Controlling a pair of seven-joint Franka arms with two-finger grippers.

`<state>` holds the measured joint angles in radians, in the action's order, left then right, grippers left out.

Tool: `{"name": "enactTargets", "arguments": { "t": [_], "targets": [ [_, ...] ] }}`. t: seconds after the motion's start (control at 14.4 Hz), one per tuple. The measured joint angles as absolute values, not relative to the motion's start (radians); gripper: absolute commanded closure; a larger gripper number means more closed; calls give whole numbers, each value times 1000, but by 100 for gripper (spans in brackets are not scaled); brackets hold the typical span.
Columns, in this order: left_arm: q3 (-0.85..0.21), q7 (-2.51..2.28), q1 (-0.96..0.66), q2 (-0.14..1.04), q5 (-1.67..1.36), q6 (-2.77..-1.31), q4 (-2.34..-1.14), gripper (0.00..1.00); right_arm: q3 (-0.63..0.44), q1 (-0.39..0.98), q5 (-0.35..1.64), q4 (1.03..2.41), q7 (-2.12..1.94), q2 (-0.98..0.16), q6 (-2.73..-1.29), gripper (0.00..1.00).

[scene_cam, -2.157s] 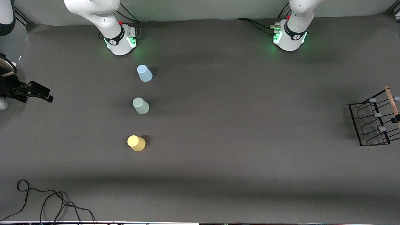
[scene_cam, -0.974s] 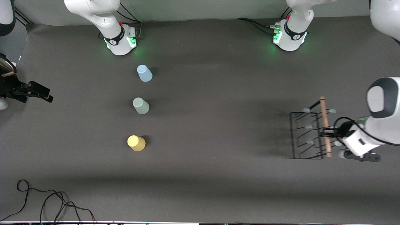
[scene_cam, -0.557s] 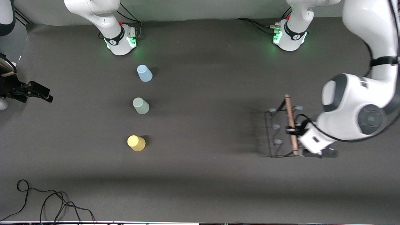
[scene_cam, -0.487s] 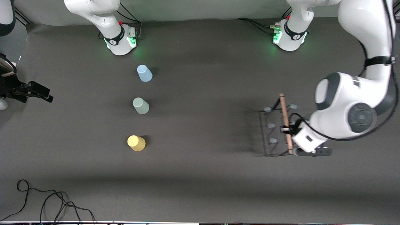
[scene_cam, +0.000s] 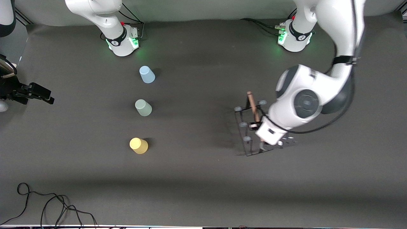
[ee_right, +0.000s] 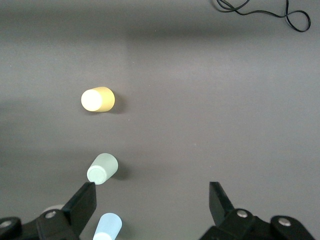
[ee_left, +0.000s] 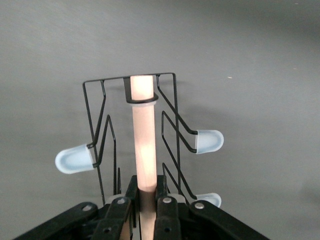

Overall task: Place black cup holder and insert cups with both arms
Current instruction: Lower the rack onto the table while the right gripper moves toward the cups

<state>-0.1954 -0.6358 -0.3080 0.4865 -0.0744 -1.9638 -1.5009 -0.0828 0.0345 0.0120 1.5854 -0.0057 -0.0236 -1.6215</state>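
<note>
Black thin-wire cup holder [scene_cam: 246, 130] with its wooden rod handle [ee_left: 144, 145] hangs clamped in my left gripper [ee_left: 145, 212] over the table's middle, toward the left arm's end. I would lower it level before letting go. My right gripper [ee_right: 150, 200] waits, jaws spread, above the three upturned pastel plastic cups [scene_cam: 143, 107].

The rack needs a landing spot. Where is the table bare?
Bare: the stretch between the cups, blue, green, yellow, and the rack held by the shut left gripper. Also nearer the camera. The open right gripper waits above the cups.
</note>
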Motion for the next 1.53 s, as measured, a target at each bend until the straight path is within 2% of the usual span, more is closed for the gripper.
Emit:
{"name": "enactTargets", "arguments": {
  "t": [0.35,1.04,1.11,1.18,1.39,1.53],
  "targets": [
    [-195,-742,-407,540,-74,-2058,-1510,100,-83,34,12,1586,-6,-24,-1621,0],
    [-193,-769,-549,546,-9,-2059,-1510,100,-76,75,13,1624,41,-6,-1611,0],
    [-193,-769,-558,546,-9,-2060,-1510,25,-75,108,13,1641,85,6,-1610,0],
    [-193,-772,-564,546,-9,-2060,-1510,0,-74,148,13,1662,135,22,-1610,0],
    [-181,-780,-565,549,-8,-2059,-1510,0,-70,260,13,1738,247,75,-1612,0],
    [-173,-780,-559,549,-8,-2059,-1509,0,-70,279,13,1788,255,107,-1625,0]
  ]
}}
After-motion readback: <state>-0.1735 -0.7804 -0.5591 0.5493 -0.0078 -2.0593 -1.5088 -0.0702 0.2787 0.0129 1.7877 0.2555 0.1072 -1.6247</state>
